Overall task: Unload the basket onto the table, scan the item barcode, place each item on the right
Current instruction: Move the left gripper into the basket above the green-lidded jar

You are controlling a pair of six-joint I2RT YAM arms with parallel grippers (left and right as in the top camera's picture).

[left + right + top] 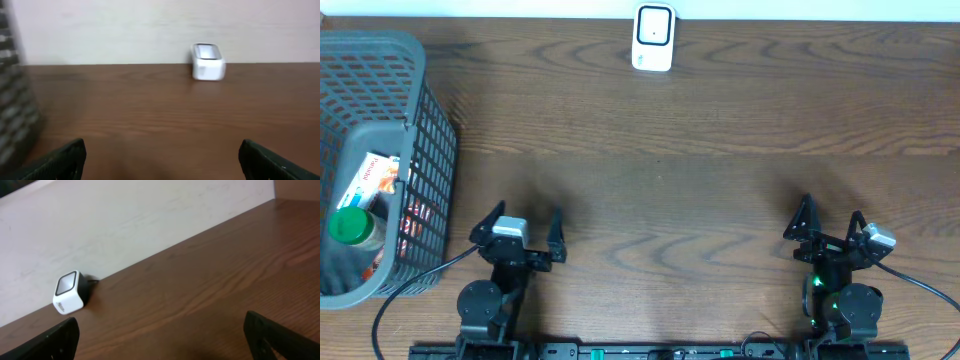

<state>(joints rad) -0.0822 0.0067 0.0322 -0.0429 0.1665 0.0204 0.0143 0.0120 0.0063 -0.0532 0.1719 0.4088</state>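
While the left gripper (523,218) and right gripper (831,212) are held wide open and empty at the near edge of the table (720,150), no item has been lifted. Noted inside grey basket (425,150), far left: carton (370,180) and green-capped bottle (350,225). White scanner (653,38) set at back edge, well apart. Task judged unstarted.

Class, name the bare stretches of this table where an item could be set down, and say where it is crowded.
The table is bare across the middle, between the scanner at the far edge and the left arm and right arm at the near edge. Crowded: the left end, filled by the basket.
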